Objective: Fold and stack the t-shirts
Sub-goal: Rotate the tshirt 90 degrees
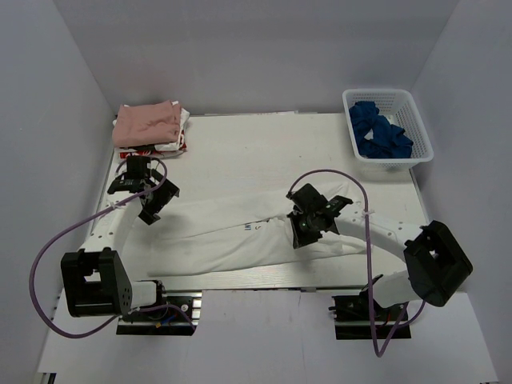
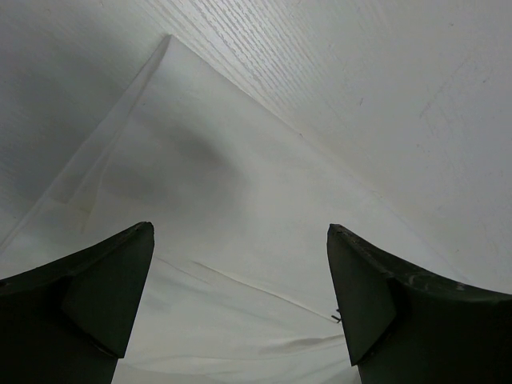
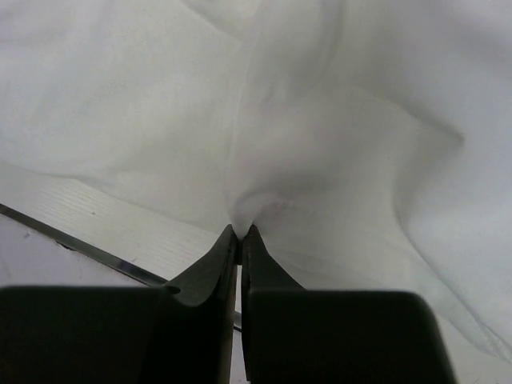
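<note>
White t-shirt (image 1: 216,244) lies stretched across the bench (image 1: 264,152), long axis left to right. Right claw (image 1: 306,228) is pinched tight on a tuck of cloth right of its middle. Left claw (image 1: 150,198) hangs wide over the left end, nearest that corner.

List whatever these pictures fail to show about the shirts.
- Lettering on the white t-shirt: top view, too small to read.
- White-and-red tee: top view, mostly covered by the pink tee; print unclear.
- How many layers the right hand pinches: right wrist view, hidden between its shut fingers.
- Blue cloth in the basket: top view, bunched up, kind unclear.
</note>
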`<state>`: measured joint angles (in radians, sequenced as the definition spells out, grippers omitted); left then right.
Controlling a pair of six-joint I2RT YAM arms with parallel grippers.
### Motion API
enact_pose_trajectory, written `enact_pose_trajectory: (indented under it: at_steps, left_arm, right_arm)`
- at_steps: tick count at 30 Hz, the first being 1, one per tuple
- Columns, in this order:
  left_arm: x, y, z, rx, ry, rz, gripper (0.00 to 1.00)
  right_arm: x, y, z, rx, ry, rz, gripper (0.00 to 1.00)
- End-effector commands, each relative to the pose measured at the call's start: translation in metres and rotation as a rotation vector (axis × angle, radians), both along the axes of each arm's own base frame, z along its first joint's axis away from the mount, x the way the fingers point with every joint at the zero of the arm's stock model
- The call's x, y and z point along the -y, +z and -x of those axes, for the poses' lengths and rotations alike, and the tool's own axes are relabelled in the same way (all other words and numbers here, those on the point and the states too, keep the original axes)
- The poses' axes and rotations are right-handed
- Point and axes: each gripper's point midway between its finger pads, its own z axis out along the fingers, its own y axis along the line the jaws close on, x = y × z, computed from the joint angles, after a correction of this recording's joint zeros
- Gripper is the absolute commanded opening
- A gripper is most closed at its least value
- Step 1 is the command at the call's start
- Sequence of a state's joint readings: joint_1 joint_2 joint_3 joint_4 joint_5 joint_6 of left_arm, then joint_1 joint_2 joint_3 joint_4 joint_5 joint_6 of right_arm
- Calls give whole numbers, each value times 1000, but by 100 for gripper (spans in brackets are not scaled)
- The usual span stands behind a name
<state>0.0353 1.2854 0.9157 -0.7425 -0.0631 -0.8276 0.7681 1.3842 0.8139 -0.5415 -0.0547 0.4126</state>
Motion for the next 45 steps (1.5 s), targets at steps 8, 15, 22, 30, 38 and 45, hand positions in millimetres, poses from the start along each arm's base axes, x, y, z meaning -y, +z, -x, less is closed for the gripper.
enact_pose_trajectory:
  at_steps: [8,15,22,30,38,45]
  left_arm:
    - [4,1,-3,21,-30,14,99]
    - [17,-2,-22,51,-76,73,99]
    - [25,-40,-29,-57,-108,94,99]
    - [-6,-102,26,-310,-4,-68,99]
    - [-1,-128,96,-550,48,-64,99]
    - [42,-117,147,-640,-53,121,99]
  right_arm:
    - [-30,23,6,-24,123,-157,61]
    - [-17,49,-26,120,-33,-118,90]
    - [13,39,-63,142,-272,-50,90]
    - [36,-22,-101,45,-409,72,90]
    - [21,-51,-183,136,-441,153,90]
    - [-25,-49,-310,371,-272,123,90]
